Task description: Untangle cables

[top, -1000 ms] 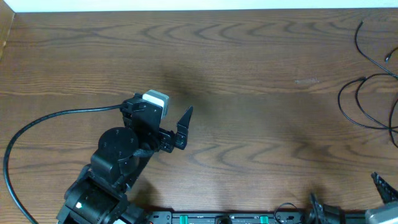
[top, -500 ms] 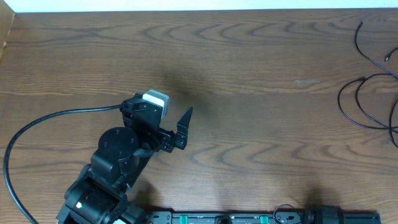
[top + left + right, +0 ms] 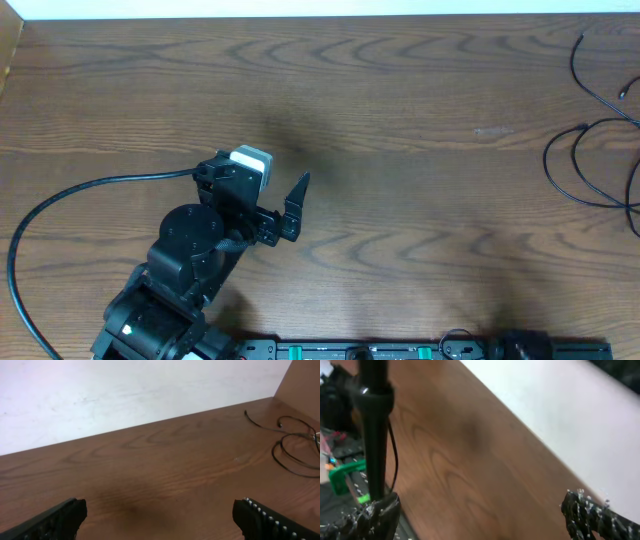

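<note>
1. Your left hand (image 3: 290, 205) sits over the left-middle of the bench (image 3: 420, 110), fingers spread wide with nothing between them. Its own camera shows the same left hand (image 3: 160, 522) with only wood grain between the two tips.
2. Your right hand (image 3: 480, 517) is outside the overhead view. Its wrist camera shows the fingers wide apart and empty, above bare wood.
3. You will find the cables (image 3: 585, 160) at the far right of the bench, well apart from the left hand and running off the picture's right side. From the left wrist, the cables (image 3: 295, 447) lie ahead and to the right, near a tan board (image 3: 300, 380).
4. Count two hands, with only the left one visible from above. The cord shows as one curved strand near the far right corner, a small black plug tip (image 3: 624, 92) beside it, and overlapping dark loops nearer you. You cannot tell how many separate cords make these up.
5. At its far edge the bench meets a white surface. A black rail (image 3: 350, 350) with green parts runs along the near edge. One thick arm wire (image 3: 60, 200) arcs across the left side. A broad stretch of wood lies between the left hand and the cables.
</note>
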`<state>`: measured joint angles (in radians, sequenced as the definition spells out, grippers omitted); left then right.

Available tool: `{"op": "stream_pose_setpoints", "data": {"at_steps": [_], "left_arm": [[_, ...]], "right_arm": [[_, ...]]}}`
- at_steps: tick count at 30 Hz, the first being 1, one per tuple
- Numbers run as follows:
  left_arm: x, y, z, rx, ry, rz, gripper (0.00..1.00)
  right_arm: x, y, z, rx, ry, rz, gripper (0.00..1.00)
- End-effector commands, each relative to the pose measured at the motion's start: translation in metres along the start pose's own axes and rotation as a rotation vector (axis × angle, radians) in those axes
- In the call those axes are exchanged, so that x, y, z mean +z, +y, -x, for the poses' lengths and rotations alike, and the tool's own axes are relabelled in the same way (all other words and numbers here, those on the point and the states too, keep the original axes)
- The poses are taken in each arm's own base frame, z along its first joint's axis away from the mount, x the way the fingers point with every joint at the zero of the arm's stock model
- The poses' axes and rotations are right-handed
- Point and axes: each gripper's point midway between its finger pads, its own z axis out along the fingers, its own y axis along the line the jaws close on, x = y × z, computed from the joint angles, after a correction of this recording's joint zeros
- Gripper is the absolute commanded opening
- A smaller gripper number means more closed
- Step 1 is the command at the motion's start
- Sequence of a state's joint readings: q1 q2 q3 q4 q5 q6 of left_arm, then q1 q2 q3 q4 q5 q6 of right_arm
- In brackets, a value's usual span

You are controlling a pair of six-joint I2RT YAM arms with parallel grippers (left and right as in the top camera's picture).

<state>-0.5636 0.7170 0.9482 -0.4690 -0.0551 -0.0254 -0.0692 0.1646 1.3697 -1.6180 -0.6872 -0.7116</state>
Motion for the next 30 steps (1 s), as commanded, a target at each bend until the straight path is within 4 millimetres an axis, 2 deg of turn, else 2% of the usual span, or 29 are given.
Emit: {"op": "stream_pose_setpoints", "data": {"at_steps": [1,3,7,9,11,12,14,16,19,20,24,30], "left_arm": [[-0.002,0.002,0.002,0.008,-0.007,0.011,0.99],[-0.002,0.002,0.002,0.008,-0.008,0.011,0.99],[-0.002,0.002,0.002,0.008,-0.008,0.011,0.99],[-0.002,0.002,0.002,0.008,-0.008,0.011,0.99],[-0.002,0.002,0.002,0.008,-0.008,0.011,0.99],[-0.002,0.002,0.002,0.008,-0.008,0.011,0.99],[-0.002,0.002,0.002,0.008,-0.008,0.011,0.99],[-0.002,0.002,0.002,0.008,-0.008,0.011,0.99],[-0.002,0.002,0.002,0.008,-0.008,0.011,0.99],[-0.002,0.002,0.002,0.008,-0.008,0.011,0.99],[-0.002,0.002,0.002,0.008,-0.008,0.011,0.99],[-0.002,0.002,0.002,0.008,-0.008,0.011,0.99]], "right_arm": [[-0.017,0.014,-0.008,-0.093,-0.04,-0.127,0.99],[-0.027,0.018,-0.009,-0.063,-0.035,-0.173,0.99],[-0.038,0.011,0.014,-0.048,-0.125,-0.242,0.99],[-0.041,-0.008,0.024,-0.045,-0.158,-0.32,0.99],[-0.043,-0.036,0.03,0.019,-0.18,-0.431,0.99],[-0.045,-0.064,0.032,0.047,-0.187,-0.54,0.99],[-0.043,-0.09,0.039,0.056,-0.227,-0.624,0.99],[-0.033,-0.113,0.056,0.036,-0.323,-0.646,0.99],[-0.014,-0.138,0.063,0.039,-0.42,-0.661,0.99],[-0.002,-0.151,0.06,0.049,-0.453,-0.667,0.99],[0.032,-0.175,0.045,0.088,-0.539,-0.669,0.99],[0.072,-0.191,0.01,0.118,-0.631,-0.667,0.99]]}}
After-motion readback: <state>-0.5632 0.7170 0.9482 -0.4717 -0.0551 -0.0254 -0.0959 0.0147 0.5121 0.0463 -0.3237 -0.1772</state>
